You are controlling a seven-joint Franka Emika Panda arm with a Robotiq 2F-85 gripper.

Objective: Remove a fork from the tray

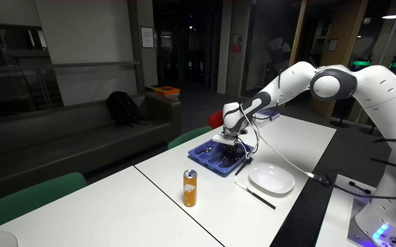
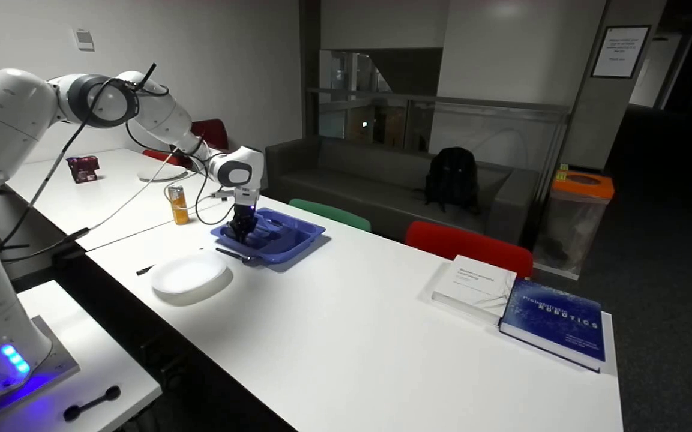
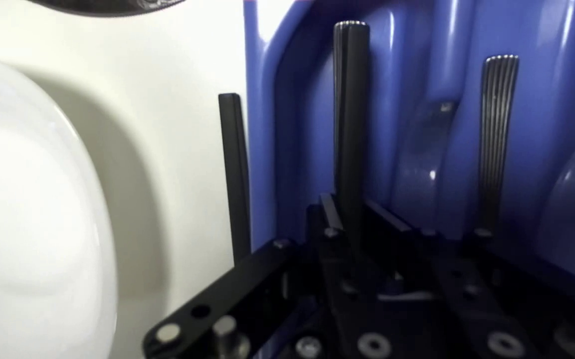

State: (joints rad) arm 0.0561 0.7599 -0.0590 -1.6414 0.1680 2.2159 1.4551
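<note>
The blue divided tray (image 1: 204, 163) lies on the table and also shows in an exterior view (image 2: 301, 247) and in the wrist view (image 3: 262, 164). My gripper (image 1: 231, 156) points down into it; it also shows in an exterior view (image 2: 240, 231). In the wrist view, my gripper (image 3: 352, 212) has its fingertips on both sides of a dark-handled utensil (image 3: 351, 109) and appears shut on it. The utensil's head is hidden under the gripper, so I cannot tell whether it is a fork. Another utensil with a ribbed handle (image 3: 499, 119) lies in a compartment further right.
A black handle (image 3: 234, 164) lies on the table along the tray's edge. A white plate (image 1: 271, 178) and a black-handled knife (image 1: 255, 196) are nearby. An orange can (image 1: 190, 190) stands upright. Two books (image 2: 553, 324) (image 2: 475, 285) lie at the table's far end.
</note>
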